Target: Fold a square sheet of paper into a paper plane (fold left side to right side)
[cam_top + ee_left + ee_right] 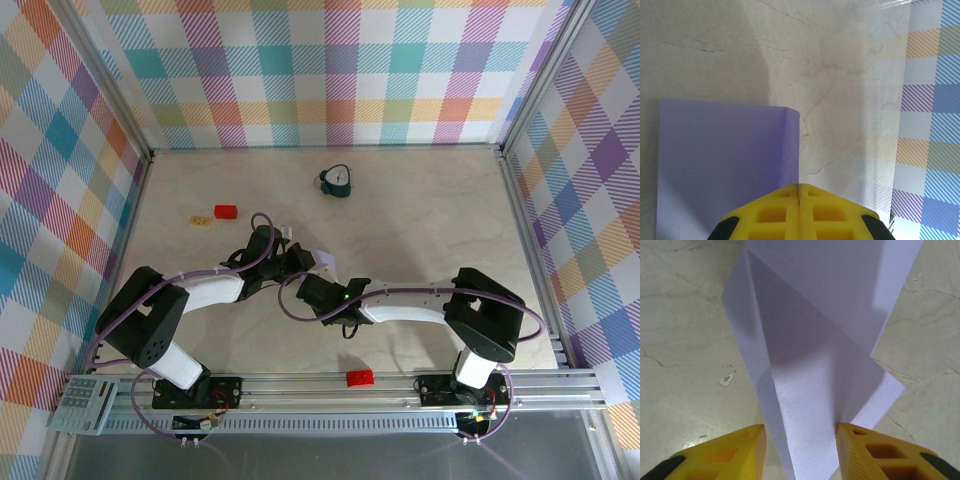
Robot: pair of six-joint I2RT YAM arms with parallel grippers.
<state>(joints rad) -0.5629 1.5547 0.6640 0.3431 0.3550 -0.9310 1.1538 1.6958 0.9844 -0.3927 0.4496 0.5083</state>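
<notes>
- While folding left over right, worth holding the near end of the sheet of paper [815,365] flat to the table [430,200], between the yellow fingers [730,450] of the right pincer [799,429]: fingers apart, straddling that end, not clamped on it.
- Best to lay edge on edge before pressing any crease; thin paper, likely to skew or spring back.
- Just beyond, near mid-table, left pincer [799,187] fully together, tips at an edge of the sheet; nipping it or merely pressing it down, cannot tell.
- Both arms bent low and reaching inward, left arm [205,290] from the near left, right arm [410,312] from the near right, wrists almost meeting over the paper.
</notes>
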